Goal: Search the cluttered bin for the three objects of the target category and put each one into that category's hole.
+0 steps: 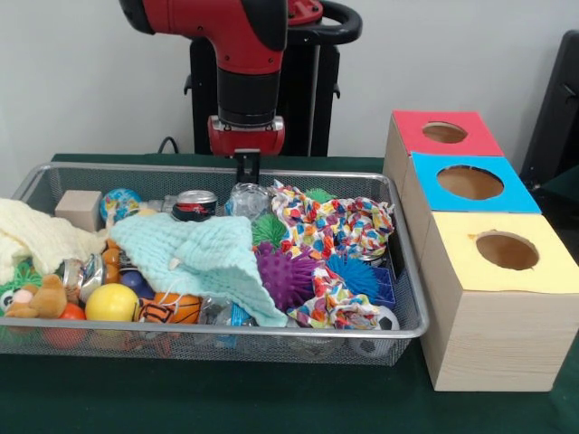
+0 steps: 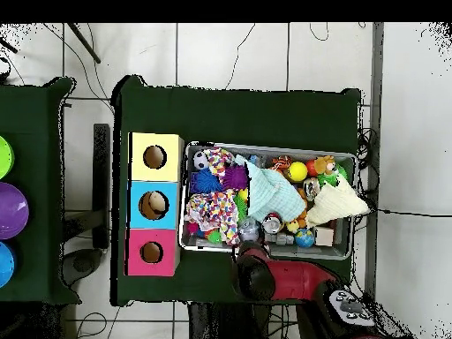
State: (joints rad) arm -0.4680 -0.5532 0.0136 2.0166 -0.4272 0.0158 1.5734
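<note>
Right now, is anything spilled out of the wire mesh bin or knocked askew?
Nothing spilled. The cream knitted cloth drapes over one end rim of the wire mesh bin. The wooden box with red, blue and yellow tops sits square beside it.

arm cut off at top edge, end effector fingertips inside bin near its back rim

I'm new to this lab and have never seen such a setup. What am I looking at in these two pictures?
It is a red robot arm working at a green table. One picture faces the robot across the table; the other looks straight down. Its gripper hangs at the back edge of a wire basket full of toys, balls and cloths, such as a purple spiky ball. I can't tell whether it holds anything. Beside the basket stand three wooden boxes with red, blue and yellow tops, each with a hole.
</note>
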